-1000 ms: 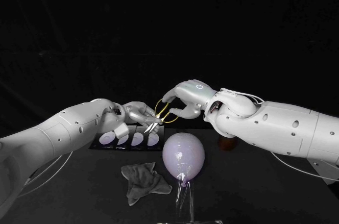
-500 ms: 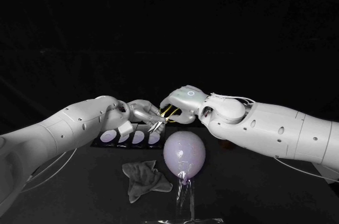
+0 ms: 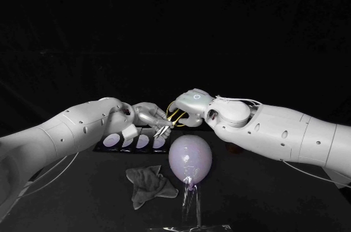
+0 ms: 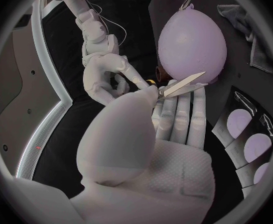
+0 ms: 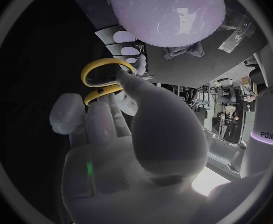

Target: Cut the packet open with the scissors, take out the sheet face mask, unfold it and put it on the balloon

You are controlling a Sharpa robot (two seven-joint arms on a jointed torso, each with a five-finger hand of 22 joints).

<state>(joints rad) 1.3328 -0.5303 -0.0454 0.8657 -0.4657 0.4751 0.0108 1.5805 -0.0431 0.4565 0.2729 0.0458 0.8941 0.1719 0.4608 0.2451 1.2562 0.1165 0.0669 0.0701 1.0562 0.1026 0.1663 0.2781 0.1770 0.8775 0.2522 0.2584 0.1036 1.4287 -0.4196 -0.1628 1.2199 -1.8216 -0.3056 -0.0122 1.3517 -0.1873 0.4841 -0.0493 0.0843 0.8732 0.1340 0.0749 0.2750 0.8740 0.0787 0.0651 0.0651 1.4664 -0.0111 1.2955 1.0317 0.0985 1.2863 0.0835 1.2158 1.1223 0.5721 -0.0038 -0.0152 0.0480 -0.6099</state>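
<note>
Status: the cutting step has not begun. We see both hands meeting at the centre of the head view, above the far edge of the table (image 3: 278, 191), with the scissors (image 4: 181, 84) between them.

Left hand (image 3: 148, 116): thumb and fingers are pressed together on the blades, and the blade tips stick out beyond the fingers. Right hand (image 3: 188, 106): its fingers are curled at the yellow handle loops (image 5: 101, 91). We judge that it does not yet grip them, though how its fingers sit in the loops is unclear.

The dark flat item with pale ovals, which we take to be the packet (image 3: 135, 141), lies just below the hands at centre left. It appears uncut, and neither hand touches it. No sheet mask is visible.

The balloon (image 3: 190, 158) stands bare on its clear stand (image 3: 191, 206) at lower centre. A grey cloth (image 3: 150, 185) lies beside it at lower left.

Remaining steps, in our judgement:
- settle the scissors in one hand
- cut the packet
- extract the mask
- unfold it
- place it on the balloon
</note>
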